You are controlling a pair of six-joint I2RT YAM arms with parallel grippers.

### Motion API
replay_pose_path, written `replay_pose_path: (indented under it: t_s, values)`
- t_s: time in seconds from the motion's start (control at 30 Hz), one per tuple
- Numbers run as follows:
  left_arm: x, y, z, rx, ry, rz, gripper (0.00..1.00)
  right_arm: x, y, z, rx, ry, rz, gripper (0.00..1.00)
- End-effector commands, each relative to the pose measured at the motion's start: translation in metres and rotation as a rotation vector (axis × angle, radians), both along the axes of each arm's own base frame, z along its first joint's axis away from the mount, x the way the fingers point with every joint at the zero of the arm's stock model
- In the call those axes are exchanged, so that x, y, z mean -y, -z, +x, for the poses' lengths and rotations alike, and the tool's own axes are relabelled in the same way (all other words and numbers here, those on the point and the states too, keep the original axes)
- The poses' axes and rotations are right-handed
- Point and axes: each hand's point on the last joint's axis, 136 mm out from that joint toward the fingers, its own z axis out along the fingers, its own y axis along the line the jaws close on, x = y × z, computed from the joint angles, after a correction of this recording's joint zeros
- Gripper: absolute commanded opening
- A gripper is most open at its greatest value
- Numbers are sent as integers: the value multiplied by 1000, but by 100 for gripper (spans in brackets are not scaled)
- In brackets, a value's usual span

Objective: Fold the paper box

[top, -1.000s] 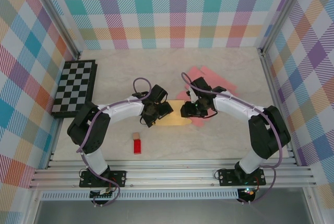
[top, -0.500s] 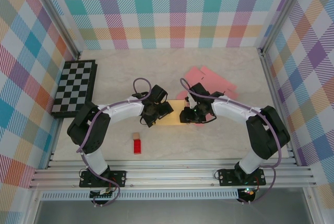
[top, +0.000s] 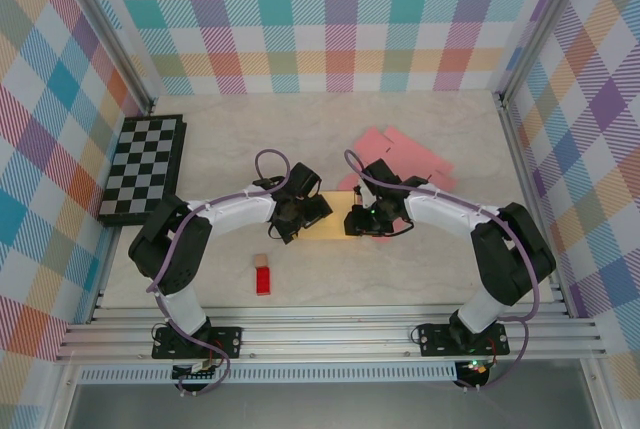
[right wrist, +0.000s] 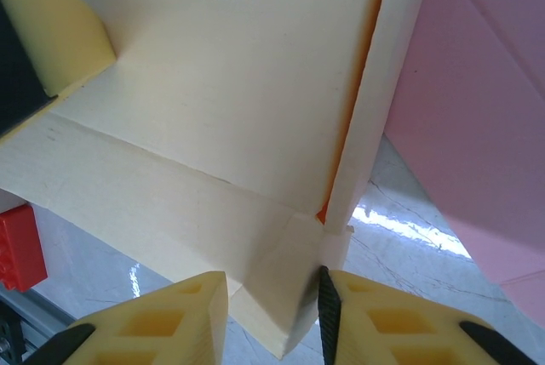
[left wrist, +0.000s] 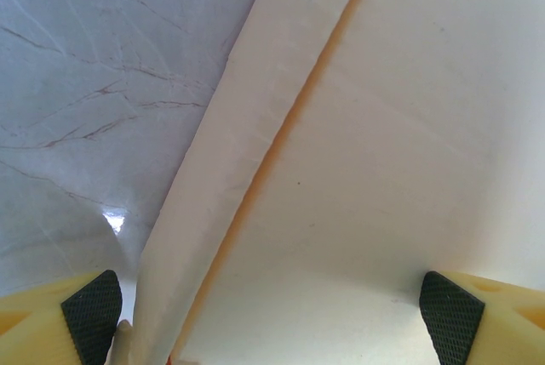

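Top external view puts the cream paper box point(top: 336, 217) at the middle of the table point(top: 230, 139), with both arms meeting over it. At its 9 o'clock end the left gripper point(top: 303, 217) has its jaws spread wide but partly closed, straddling a long side flap, probably to steady the sheet while the other end is worked. At the 3 o'clock end sits the right gripper point(top: 358, 221). Its wrist view shows the fingers point(right wrist: 170, 314) drawn close about a creased corner, though I cannot tell whether they pinch it. That placement looks meant to raise the end flap along its crease.

Pink sheets point(top: 410, 154) lie at 1 o'clock, a chessboard point(top: 145, 169) at 10 and a red block point(top: 263, 280) at 7. The surface is pale and marble-patterned, and plaid walls point(top: 340, 19) enclose it on three sides.
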Motion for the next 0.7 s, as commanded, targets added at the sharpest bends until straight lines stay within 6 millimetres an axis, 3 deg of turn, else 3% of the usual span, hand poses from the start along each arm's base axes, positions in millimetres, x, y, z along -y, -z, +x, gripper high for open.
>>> replay_pose_path:
  t_s: [0.0, 0.4, 0.67]
  values:
    - [-18, 24, -17, -61, -3, 88, 93, -5, 7, -6, -22, -16, 14, 35]
    - [-18, 24, -17, -63, 0, 86, 93, 1, 28, -7, 2, -27, -15, 32]
    - [-18, 25, -18, -70, 1, 91, 93, 18, 35, -2, 47, -22, -109, 30]
